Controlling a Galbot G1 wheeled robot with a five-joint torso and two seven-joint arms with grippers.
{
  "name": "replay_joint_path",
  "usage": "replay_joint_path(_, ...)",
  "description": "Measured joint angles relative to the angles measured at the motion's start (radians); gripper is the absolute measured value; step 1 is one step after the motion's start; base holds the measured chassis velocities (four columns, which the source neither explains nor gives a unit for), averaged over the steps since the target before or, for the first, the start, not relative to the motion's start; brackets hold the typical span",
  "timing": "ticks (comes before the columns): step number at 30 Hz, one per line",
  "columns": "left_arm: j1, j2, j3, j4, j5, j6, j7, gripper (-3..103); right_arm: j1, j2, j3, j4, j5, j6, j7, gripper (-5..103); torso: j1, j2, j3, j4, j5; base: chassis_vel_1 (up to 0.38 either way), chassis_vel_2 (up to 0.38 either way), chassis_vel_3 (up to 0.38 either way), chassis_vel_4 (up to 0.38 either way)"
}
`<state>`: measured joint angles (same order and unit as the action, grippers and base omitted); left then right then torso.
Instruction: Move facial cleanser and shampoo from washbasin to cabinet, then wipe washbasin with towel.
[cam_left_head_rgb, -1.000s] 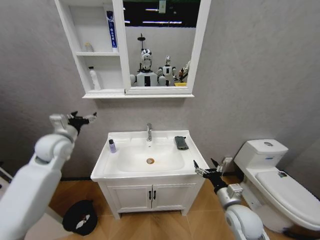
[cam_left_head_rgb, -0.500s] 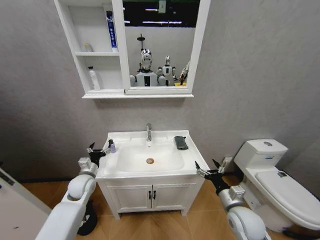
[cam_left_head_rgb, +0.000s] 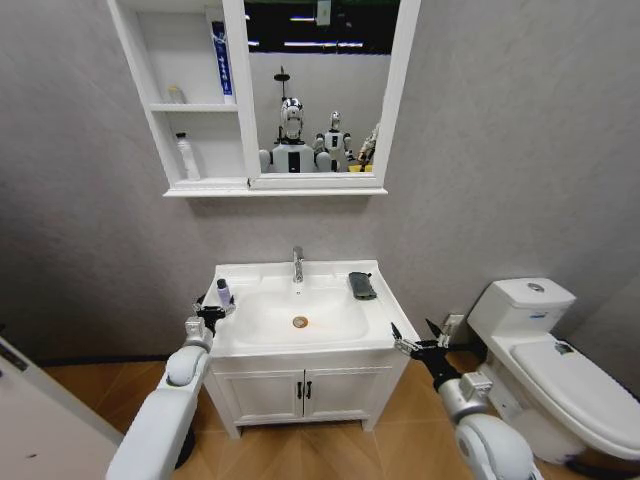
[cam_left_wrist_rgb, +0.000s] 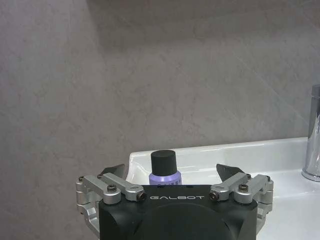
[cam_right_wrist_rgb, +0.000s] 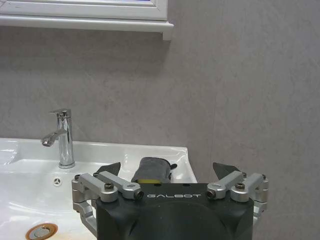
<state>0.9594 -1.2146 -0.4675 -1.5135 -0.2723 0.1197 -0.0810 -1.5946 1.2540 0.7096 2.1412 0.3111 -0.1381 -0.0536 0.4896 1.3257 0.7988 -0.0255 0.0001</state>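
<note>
The shampoo (cam_left_head_rgb: 224, 291), a small purple bottle with a dark cap, stands on the left rim of the white washbasin (cam_left_head_rgb: 300, 345). My left gripper (cam_left_head_rgb: 212, 308) is open just in front of it. In the left wrist view the shampoo (cam_left_wrist_rgb: 163, 167) stands upright in line with the gap between the spread fingers, untouched. The facial cleanser (cam_left_head_rgb: 183, 157), a slim white bottle, stands on a lower shelf of the cabinet (cam_left_head_rgb: 205, 187). The dark towel (cam_left_head_rgb: 362, 285) lies folded on the basin's right rim. My right gripper (cam_left_head_rgb: 412, 343) hangs open off the basin's front right corner, facing the towel (cam_right_wrist_rgb: 152, 170).
A chrome tap (cam_left_head_rgb: 298, 264) stands at the back of the bowl, above a brass drain (cam_left_head_rgb: 300, 321). A blue-and-white tube (cam_left_head_rgb: 222, 60) stands on the cabinet's top shelf. A white toilet (cam_left_head_rgb: 540, 350) is to the right. A two-door cupboard (cam_left_head_rgb: 300, 392) sits under the basin.
My left arm has swung down from high at the left to the basin's left rim, ending right by the shampoo. The right gripper has barely moved.
</note>
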Motion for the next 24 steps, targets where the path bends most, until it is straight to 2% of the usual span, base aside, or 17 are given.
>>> replay_joint_path(16,-0.082,-0.018,0.006,0.115,0.013,-0.015,0.021,100,0.005,0.001,0.008,-0.009,0.004,0.001,0.002,100,0.0,0.0,0.0,-0.0001,-0.0001,0.0,0.0,0.0,0.0)
replay_joint_path(24,-0.088,-0.012,0.004,0.134,0.013,-0.019,0.025,100,0.004,-0.002,0.011,-0.022,0.009,0.008,0.002,100,0.0,0.0,0.0,0.0001,-0.0001,0.0,0.0,0.0,0.0)
